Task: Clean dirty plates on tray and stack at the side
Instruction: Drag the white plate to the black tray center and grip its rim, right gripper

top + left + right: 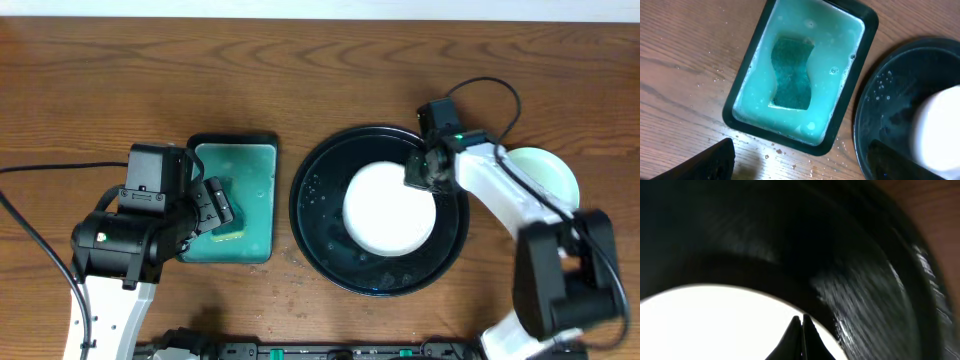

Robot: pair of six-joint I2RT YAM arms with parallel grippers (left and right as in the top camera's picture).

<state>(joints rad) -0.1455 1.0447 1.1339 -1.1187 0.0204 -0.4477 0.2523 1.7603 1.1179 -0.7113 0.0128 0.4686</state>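
Wood table (90,80), white plate (385,215) centred on black tray (315,200): my right claw (420,180) clenched at its far-right rim, hold unproven, left claw (222,210) released above sponge (791,74); pickup step, next wants the right claw reopened.

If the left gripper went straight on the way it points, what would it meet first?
Probably the green sponge lying in the milky teal liquid of the rectangular tray, centred ahead of the open left gripper. Depth is unclear; the tray's near rim might come first.
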